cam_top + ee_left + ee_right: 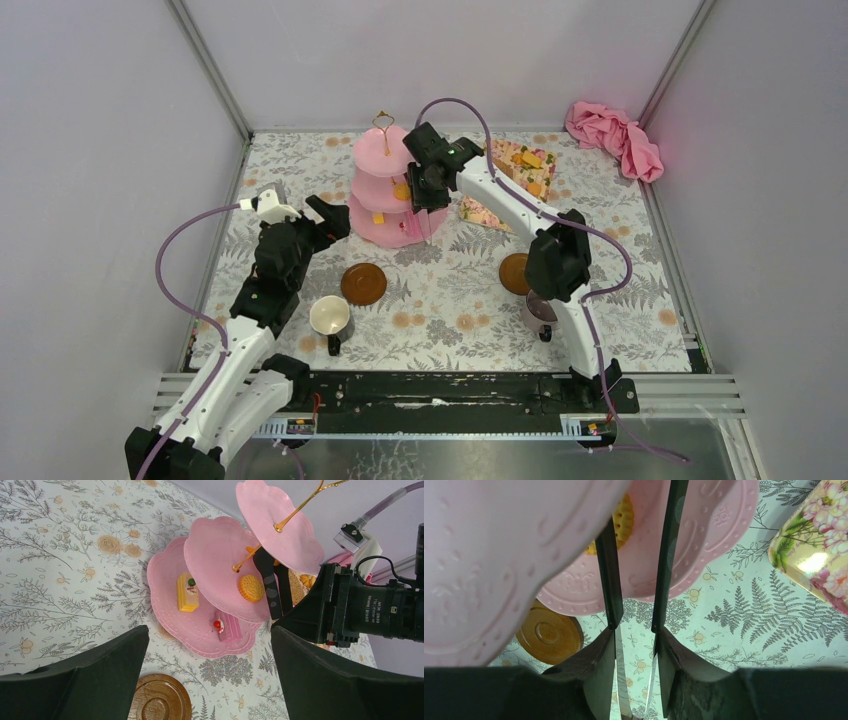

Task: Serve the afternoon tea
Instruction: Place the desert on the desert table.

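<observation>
The pink three-tier cake stand (385, 190) stands at the back centre. A round orange biscuit (250, 588) lies on its middle tier. A yellow cake piece (187, 592) and a pink cake piece (227, 627) lie on the bottom tier. My right gripper (428, 190) is shut on the slim black tongs (610, 580); their tips reach over the middle tier, just beside the biscuit (624, 517). My left gripper (330, 215) is open and empty, left of the stand. The white mug (330, 315) and the purple mug (541, 312) stand near the front. One brown saucer (363, 284) lies mid-table, the other (515, 273) beside the right arm.
A floral tray (520, 165) with several orange and yellow biscuits lies right of the stand. A pink cloth (615, 135) is bunched at the back right corner. Grey walls close in the floral-covered table (450, 310). The saucer (160, 700) lies nearer the table's front edge than my left fingers.
</observation>
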Available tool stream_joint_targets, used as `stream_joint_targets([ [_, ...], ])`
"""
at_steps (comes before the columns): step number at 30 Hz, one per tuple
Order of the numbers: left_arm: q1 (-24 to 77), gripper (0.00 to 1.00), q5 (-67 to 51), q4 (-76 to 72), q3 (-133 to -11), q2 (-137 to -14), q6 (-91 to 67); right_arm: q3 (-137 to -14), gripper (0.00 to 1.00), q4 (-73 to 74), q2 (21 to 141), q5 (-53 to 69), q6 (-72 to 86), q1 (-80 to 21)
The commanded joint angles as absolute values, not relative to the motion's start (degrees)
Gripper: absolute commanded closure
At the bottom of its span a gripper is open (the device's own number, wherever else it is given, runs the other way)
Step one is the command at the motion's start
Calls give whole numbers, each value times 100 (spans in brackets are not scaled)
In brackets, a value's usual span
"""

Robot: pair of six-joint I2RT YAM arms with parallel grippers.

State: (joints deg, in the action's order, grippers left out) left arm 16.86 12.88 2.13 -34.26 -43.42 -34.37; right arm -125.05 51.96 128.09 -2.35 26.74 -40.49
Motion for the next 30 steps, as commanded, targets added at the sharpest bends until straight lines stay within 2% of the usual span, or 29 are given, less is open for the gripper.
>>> stream_joint_targets([
  [1, 1652, 0, 1290, -112, -3448, -4289, -3377, -12452, 61, 5192, 12521, -259, 2628, -3999],
  [15, 1660, 0, 1256, -157, -3472, -4397, -3402, -12228, 57, 5176, 12305, -270, 2597, -3999],
  [30, 1652, 0, 1293, -158, -3473, -4369, -3374, -11612, 64, 4727, 11786, -111, 2680, -3999],
])
